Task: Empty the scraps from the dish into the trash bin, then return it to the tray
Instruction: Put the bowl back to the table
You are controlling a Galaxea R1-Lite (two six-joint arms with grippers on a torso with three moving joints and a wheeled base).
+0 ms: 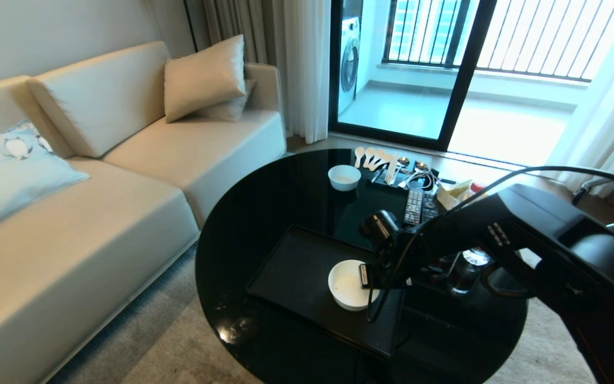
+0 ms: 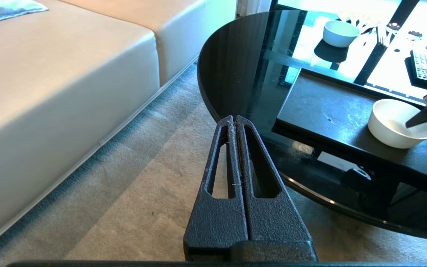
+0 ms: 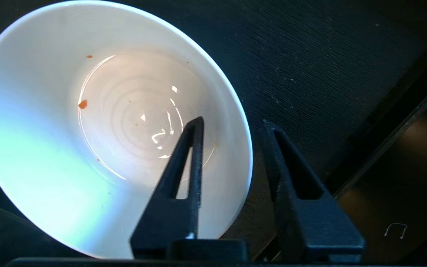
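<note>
The dish (image 1: 348,285) sits upright on the black tray (image 1: 296,272), toward the tray's right end, on the round black desk (image 1: 264,213). In the right wrist view the dish (image 3: 87,122) is almost bare inside: only a couple of tiny orange specks of the scraps (image 3: 82,104) cling to the inner wall near the bottom.

The right gripper (image 3: 232,126) reaches in from the right and straddles the rim of the dish. Its fingers (image 3: 184,163) stand partly apart, one inside the bowl and the other outside over the tray, with a clear gap on either side of the rim; they do not pinch it. The left wrist view shows the same thing from the side: the dish (image 2: 399,124) rests on the tray (image 2: 332,115) with a dark fingertip poking over its far edge.

The left gripper (image 2: 234,119) hangs beside the desk, above the carpet (image 2: 132,193), with its fingers pressed flat together and nothing between them.

Farther back on the desk stand a smaller white bowl (image 1: 344,177), a row of pale spoons (image 1: 373,157) and a remote control (image 1: 413,207). A cream sofa (image 1: 99,202) fills the left side of the room.
</note>
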